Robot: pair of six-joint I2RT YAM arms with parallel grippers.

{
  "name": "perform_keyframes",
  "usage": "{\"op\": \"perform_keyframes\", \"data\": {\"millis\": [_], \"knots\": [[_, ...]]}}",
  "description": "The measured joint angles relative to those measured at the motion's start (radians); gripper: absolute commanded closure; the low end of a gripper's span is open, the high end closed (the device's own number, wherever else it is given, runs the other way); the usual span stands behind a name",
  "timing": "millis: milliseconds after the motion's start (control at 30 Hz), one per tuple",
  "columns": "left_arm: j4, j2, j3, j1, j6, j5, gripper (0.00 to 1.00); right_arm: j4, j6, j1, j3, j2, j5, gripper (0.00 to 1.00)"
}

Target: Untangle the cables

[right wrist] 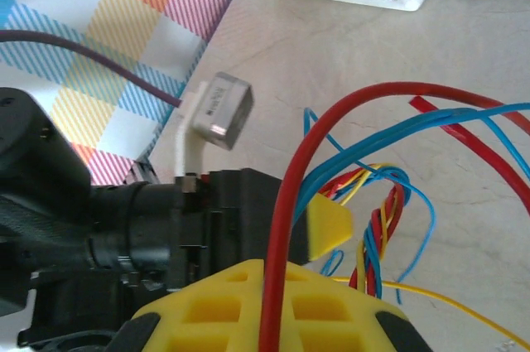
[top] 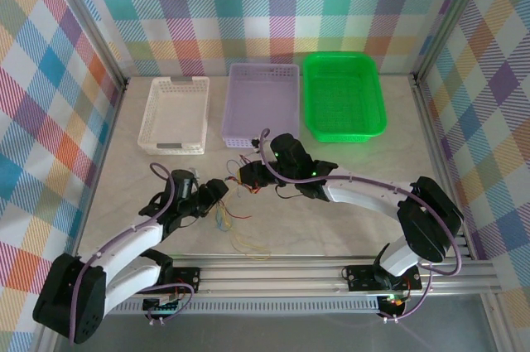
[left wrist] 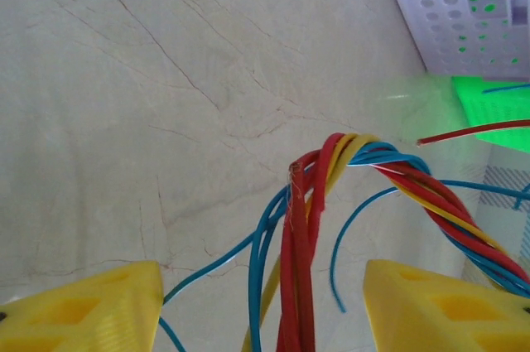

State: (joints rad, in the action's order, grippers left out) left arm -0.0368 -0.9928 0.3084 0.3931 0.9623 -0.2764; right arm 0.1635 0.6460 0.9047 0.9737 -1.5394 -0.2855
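Top external: both arms reach in to mid-worktop (top: 331,228), tools nearly meeting. Left tool (top: 217,195) sits at 8 o'clock of right tool (top: 247,175), and the cables (top: 225,218) are strung between them, with loose yellow and red ends drooping toward 6 o'clock onto the marble-look surface. Left wrist: fingers (left wrist: 83,311) spread wide and released; a red, yellow and blue twist (left wrist: 302,228) rises through the gap, bends over at 12 o'clock and runs off toward 4 o'clock; free blue strands peel away on both sides. Right wrist: yellow fingers (right wrist: 269,311) look pressed together, clenched on a red strand (right wrist: 290,195) that leaves the seam and arches toward 2 o'clock; the twist hangs at 3 o'clock of it. Judgement: bundle axis lies along the line between the tools, so the left tool is nearer the twist and would need to close on it before anything pulls apart. White (top: 174,116), lilac (top: 261,103) and green (top: 344,95) baskets line the 12 o'clock edge, well apart from the work; plaid walls surround the worktop.
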Motion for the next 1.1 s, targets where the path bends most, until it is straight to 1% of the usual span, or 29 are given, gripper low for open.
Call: {"op": "perform_keyframes", "data": {"millis": [100,167,200,300,333,533,700,767,800,900,933,967,1033,1100], "knots": [[-0.032,-0.028,0.000,0.019,0.015,0.001,0.53,0.024,0.000,0.000,-0.004,0.000,-0.026,1.00],[-0.049,-0.035,0.000,0.028,0.020,0.005,0.63,0.030,0.000,0.000,-0.006,0.000,-0.038,1.00],[-0.055,-0.035,0.000,0.033,0.020,0.007,0.68,0.032,0.000,0.000,-0.008,0.000,-0.042,1.00],[-0.072,-0.029,0.000,0.039,0.031,0.019,0.93,0.034,0.000,0.000,-0.014,0.000,-0.050,1.00],[-0.072,-0.022,0.000,0.041,0.034,0.026,1.00,0.034,0.000,0.000,-0.015,0.001,-0.049,1.00],[-0.051,0.032,0.012,0.045,0.037,0.064,1.00,0.019,-0.008,0.000,-0.045,0.044,-0.022,1.00],[0.028,0.037,0.080,0.045,0.033,0.096,1.00,-0.063,-0.012,-0.017,-0.066,0.124,0.063,1.00],[0.066,0.037,0.121,0.045,0.029,0.106,1.00,-0.099,-0.011,-0.031,-0.079,0.161,0.100,0.97],[0.088,0.035,0.145,0.046,0.028,0.108,1.00,-0.117,-0.011,-0.042,-0.088,0.183,0.119,0.92],[0.147,0.025,0.219,0.051,0.025,0.120,1.00,-0.156,-0.009,-0.066,-0.123,0.251,0.146,0.65],[0.168,0.019,0.243,0.053,0.025,0.134,1.00,-0.174,-0.014,-0.073,-0.133,0.277,0.155,0.53],[0.184,0.014,0.261,0.055,0.025,0.143,1.00,-0.190,-0.013,-0.077,-0.140,0.302,0.159,0.45],[0.228,-0.002,0.306,0.062,0.023,0.167,1.00,-0.220,-0.019,-0.077,-0.145,0.356,0.166,0.32],[0.262,-0.018,0.348,0.077,0.015,0.186,1.00,-0.240,-0.021,-0.076,-0.145,0.412,0.169,0.24]]}}
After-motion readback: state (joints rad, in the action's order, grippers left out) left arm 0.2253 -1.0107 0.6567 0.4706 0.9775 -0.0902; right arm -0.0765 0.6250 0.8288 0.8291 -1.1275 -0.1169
